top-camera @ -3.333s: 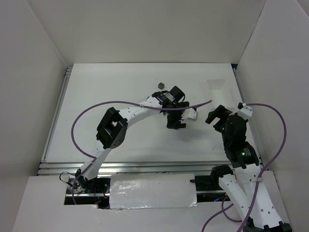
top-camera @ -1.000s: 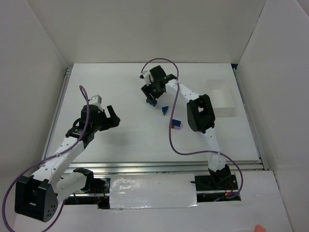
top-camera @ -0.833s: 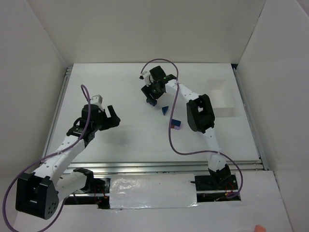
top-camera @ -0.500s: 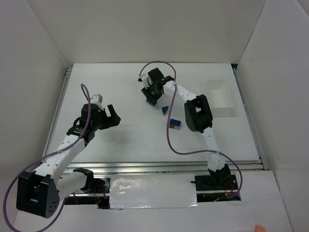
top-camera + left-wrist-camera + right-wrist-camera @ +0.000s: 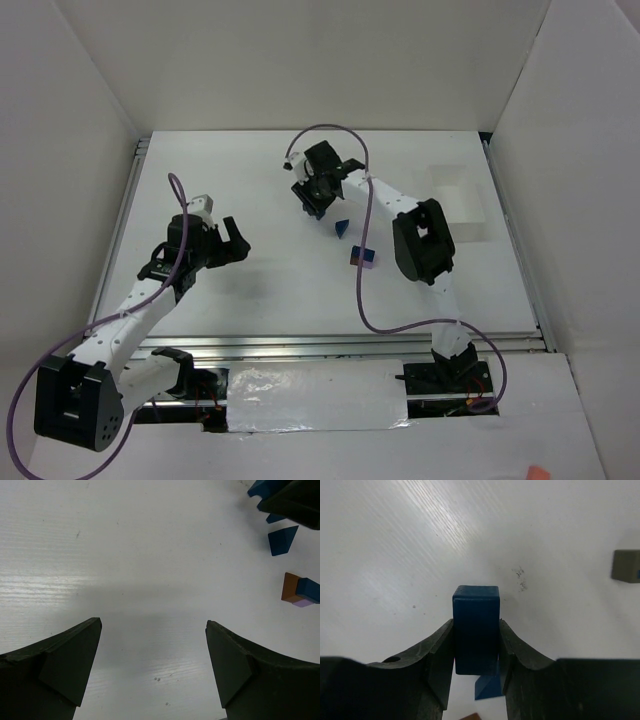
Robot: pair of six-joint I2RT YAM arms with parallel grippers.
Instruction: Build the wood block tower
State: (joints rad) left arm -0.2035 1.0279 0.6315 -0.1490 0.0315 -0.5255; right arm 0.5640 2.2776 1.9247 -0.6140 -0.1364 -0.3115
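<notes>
My right gripper (image 5: 476, 626) is shut on a dark blue rectangular wood block (image 5: 476, 605), which stands upright between both fingers at the far middle of the table (image 5: 319, 204). A blue wedge (image 5: 487, 687) lies just to the right of the grip and shows in the overhead view too (image 5: 343, 228). The small tower (image 5: 363, 257) has a brown-orange piece (image 5: 290, 586), a blue piece (image 5: 309, 590) and lavender below. A grey block (image 5: 626, 566) lies off to the right. My left gripper (image 5: 154, 630) hovers open over bare table at the left (image 5: 228, 240).
A white rectangular tray (image 5: 462, 205) sits at the far right of the table. White walls enclose the table on three sides. Purple cables loop from both arms above the surface.
The right gripper's jaws have closed onto the dark blue block and the wrist has moved a long way across and down. The left arm has risen and swung over to the left.
</notes>
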